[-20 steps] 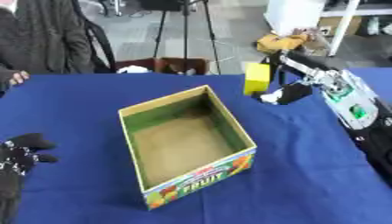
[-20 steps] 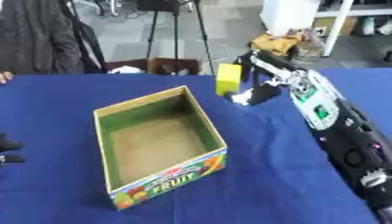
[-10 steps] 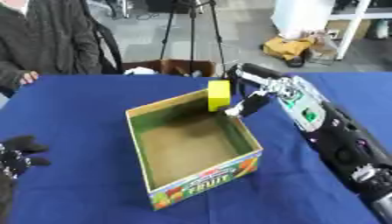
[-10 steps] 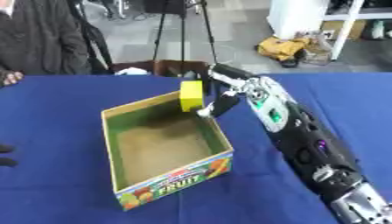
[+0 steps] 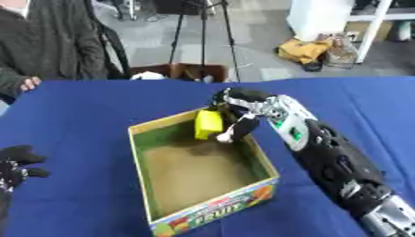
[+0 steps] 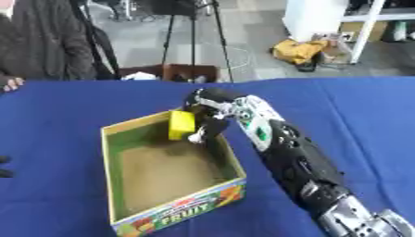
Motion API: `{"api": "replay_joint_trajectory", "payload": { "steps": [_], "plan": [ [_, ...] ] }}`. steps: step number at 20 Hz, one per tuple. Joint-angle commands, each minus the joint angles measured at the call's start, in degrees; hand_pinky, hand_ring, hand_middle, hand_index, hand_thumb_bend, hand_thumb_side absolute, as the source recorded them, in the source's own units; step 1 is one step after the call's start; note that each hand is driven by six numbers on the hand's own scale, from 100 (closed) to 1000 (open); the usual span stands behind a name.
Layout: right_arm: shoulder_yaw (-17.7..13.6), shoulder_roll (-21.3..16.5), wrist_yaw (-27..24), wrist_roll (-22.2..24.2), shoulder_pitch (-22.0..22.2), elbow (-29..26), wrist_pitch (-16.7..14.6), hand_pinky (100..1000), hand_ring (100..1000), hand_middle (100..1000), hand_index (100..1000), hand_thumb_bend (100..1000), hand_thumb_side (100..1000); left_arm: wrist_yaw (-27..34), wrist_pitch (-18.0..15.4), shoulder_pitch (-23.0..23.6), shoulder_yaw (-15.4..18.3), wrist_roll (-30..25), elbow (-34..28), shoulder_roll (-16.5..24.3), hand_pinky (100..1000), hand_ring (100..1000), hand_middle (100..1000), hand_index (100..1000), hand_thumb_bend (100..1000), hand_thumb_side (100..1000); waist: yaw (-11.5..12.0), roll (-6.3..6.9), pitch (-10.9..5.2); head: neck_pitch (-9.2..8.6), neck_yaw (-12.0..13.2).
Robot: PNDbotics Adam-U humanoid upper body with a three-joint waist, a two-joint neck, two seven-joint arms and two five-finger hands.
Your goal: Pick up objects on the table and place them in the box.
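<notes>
Yellow block point(image 5: 207, 125) is being let go by the robot's right hand point(image 5: 233, 121), tilted slightly, just over the far inside corner of the box point(image 5: 154, 185). The fingers are opening at the block's right side, and their tips blur together, so the exact contact is hard to make out. Whether the block's lower edge touches the box wall cannot be told. The right arm point(image 5: 332, 162) reaches in from the lower right, black with silver and a green patch, and its lowest part is cut off by the picture's edge.

The box is open-topped cardboard with a green inner rim, a brown floor, and a printed fruit label on its near wall. It rests on a blue-covered bench point(image 5: 73, 106).

The robot's left hand point(image 5: 15, 165) shows at the left edge, fingers relaxed and spread, partly cut off; in the right eye view only a sliver remains.
</notes>
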Motion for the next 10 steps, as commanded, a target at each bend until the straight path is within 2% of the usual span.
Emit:
{"api": "replay_joint_trajectory", "payload": {
  "steps": [1,4,5,8,10],
  "plan": [
    [0.4,-1.1,-0.3,-0.7,-0.8,-3.7,-0.3,572,755,746,776,602,455,0.1,-0.1,-0.8,0.1,-0.1,-0.8,0.7,595,695,569,737,812,895,-0.2,-0.06,-0.84,-0.6,0.3],
    [0.4,-1.7,-2.0,-1.5,-0.6,-6.5,0.1,566,752,739,775,582,463,0.0,-0.1,-0.8,0.3,0.1,-0.8,0.7,594,694,569,737,812,895,-0.6,-0.21,-0.96,-0.74,0.6],
    [0.2,-2.2,-2.7,-2.0,-0.6,-7.9,0.4,566,750,737,775,532,445,0.0,-0.2,-0.7,0.3,0.1,-0.8,0.7,593,685,566,737,809,893,-0.8,-0.29,-1.01,-0.78,0.8],
    [-0.9,-4.0,-5.1,-3.7,-0.4,-12.0,1.8,556,747,732,773,541,482,0.0,-0.2,-0.6,0.6,0.3,-0.7,0.9,594,693,568,736,814,894,-1.6,-0.51,-1.14,-0.79,1.5],
    [-2.3,-5.8,-8.6,-6.0,0.5,-15.8,3.1,549,747,730,772,538,501,-0.2,-0.2,-0.4,0.9,0.6,-0.7,1.0,594,693,568,736,814,893,-2.5,-0.64,-1.21,-0.87,2.3]
  ]
}}
